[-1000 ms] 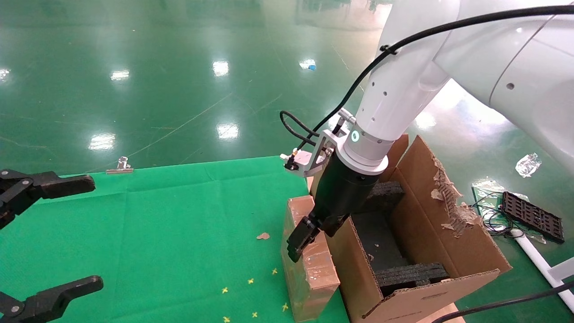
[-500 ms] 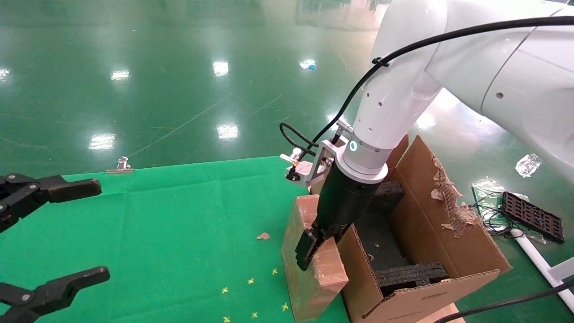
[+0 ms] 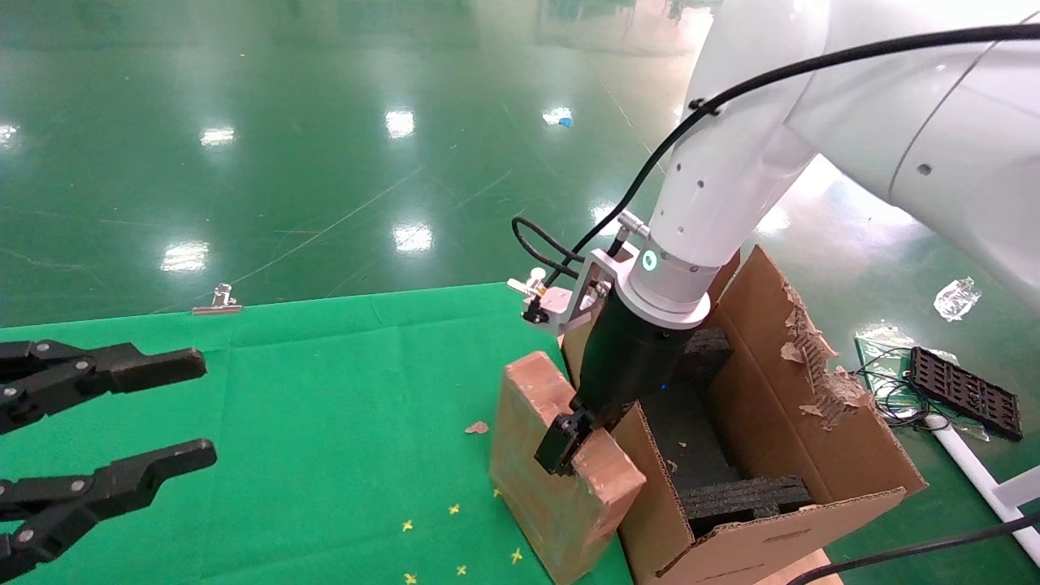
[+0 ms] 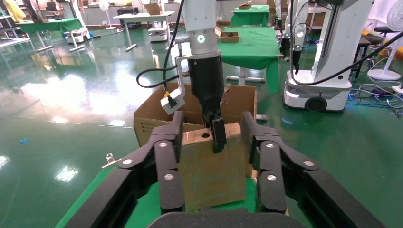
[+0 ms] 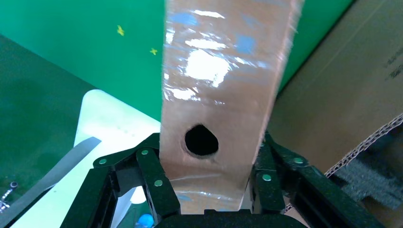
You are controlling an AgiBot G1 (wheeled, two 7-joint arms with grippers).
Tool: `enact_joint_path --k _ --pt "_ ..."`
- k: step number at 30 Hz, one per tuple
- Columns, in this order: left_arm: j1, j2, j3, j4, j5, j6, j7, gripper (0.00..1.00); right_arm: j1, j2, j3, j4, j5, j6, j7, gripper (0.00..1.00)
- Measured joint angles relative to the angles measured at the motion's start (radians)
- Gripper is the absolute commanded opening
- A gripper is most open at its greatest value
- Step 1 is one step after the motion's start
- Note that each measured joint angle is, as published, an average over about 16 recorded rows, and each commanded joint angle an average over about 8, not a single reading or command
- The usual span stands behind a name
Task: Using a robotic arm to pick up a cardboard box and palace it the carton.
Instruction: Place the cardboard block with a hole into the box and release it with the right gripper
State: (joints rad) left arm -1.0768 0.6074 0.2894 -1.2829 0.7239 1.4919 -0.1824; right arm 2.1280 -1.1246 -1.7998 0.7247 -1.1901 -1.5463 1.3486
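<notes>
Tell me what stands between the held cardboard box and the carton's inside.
Only the carton's near wall; the right end effector grips the cardboard box just outside it, needing lift over that edge.

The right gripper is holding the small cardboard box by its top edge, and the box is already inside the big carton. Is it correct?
Not quite. The right gripper does grip the small box at its top, but the head view shows it outside the carton, over the green cloth.

Worn, glossy-taped cardboard box (image 3: 561,455), ragged corrugated carton (image 3: 780,455), matt green cloth (image 3: 325,406)
</notes>
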Motion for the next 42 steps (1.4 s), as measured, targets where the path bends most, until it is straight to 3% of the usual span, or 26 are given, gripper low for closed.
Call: enact_joint_path --k 8,18,28,36,42 --pt "0.000 0.000 0.001 0.000 0.000 0.000 0.000 0.00 0.132 0.055 0.042 -0.054 0.003 0.018 -0.101 0.00" --pt "0.000 0.000 0.001 0.000 -0.001 -0.001 0.001 0.00 0.315 0.149 0.058 -0.224 -0.063 0.039 -0.222 0.00" --pt "0.000 -0.001 0.002 0.000 -0.001 -0.001 0.001 0.02 0.315 0.217 0.008 -0.397 -0.150 0.024 -0.281 0.00" --pt "0.000 -0.001 0.002 0.000 -0.002 -0.001 0.001 0.99 0.212 0.243 -0.019 -0.492 -0.170 0.018 -0.308 0.00" --pt "-0.001 -0.001 0.003 0.000 -0.002 -0.001 0.001 1.00 0.120 0.243 -0.025 -0.548 -0.166 0.030 -0.323 0.00"
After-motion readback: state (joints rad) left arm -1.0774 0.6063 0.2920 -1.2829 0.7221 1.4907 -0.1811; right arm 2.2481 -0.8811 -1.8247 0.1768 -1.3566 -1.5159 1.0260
